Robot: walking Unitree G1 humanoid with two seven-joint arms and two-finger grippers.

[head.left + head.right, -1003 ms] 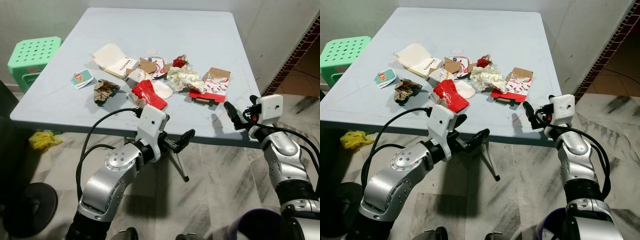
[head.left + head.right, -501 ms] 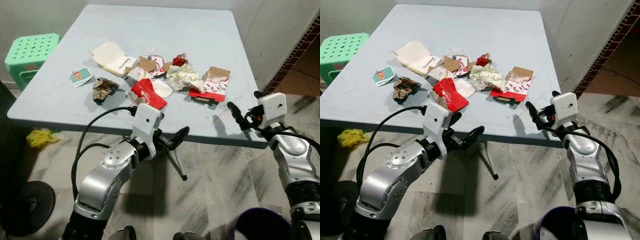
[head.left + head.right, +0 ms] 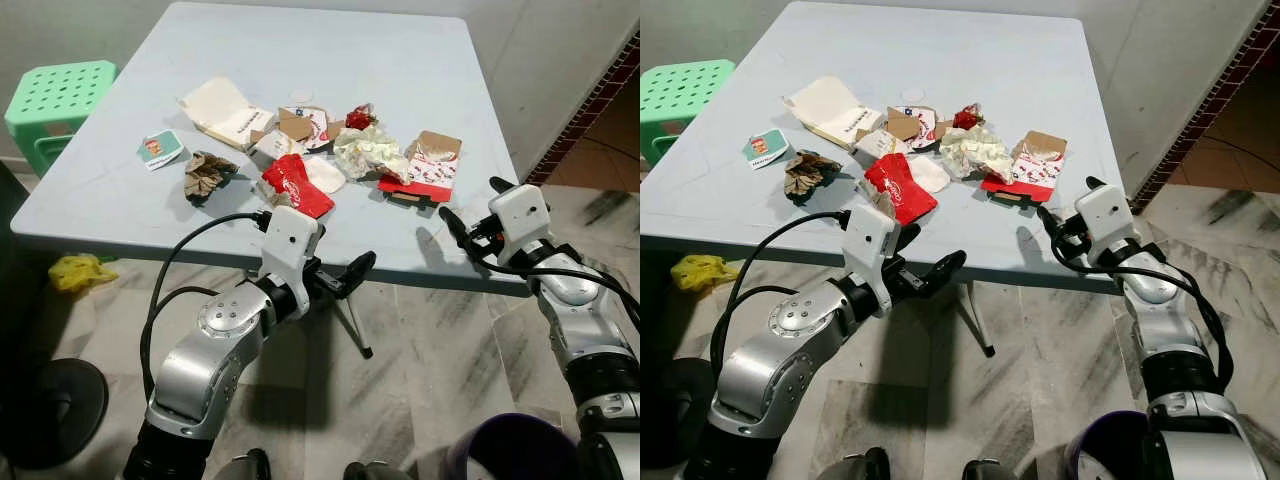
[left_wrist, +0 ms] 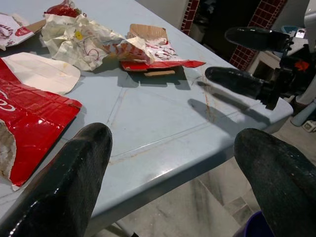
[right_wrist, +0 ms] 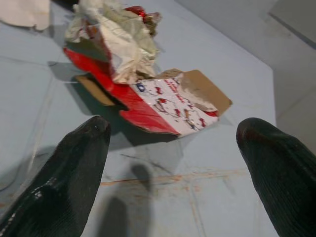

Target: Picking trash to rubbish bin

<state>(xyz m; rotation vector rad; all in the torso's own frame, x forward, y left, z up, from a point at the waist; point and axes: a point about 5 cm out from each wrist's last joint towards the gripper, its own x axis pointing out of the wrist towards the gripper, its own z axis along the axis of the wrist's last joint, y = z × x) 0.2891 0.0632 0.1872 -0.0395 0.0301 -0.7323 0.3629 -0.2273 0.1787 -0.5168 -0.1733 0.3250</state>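
Several pieces of trash lie clustered on the pale blue worktop (image 3: 120, 200), none yet collected: a red-and-white printed carton (image 3: 425, 170) flattened open nearest the right arm, a crumpled white wrapper (image 3: 368, 152) touching its far side, a red foil packet (image 3: 297, 186) near the front edge, a crushed brown paper wad (image 3: 205, 175), an open beige clamshell box (image 3: 225, 112) and a small printed card (image 3: 160, 148). The rubbish bin is visible from here; its dark purple rim (image 3: 520, 450) is at the lower right.

Compared with half a second ago, your right end effector (image 3: 450, 225) has advanced over the worktop's front edge toward the printed carton; its wrist view shows both fingers spread wide with the carton centred between them, still apart from it. You should read this as the approach to a first grasp.

Your left end effector (image 3: 355, 272) hovers just above worktop height at the front edge, fingers also spread and empty, the red foil packet close by. A green plastic stool (image 3: 55, 100) stands beyond the worktop's left side.
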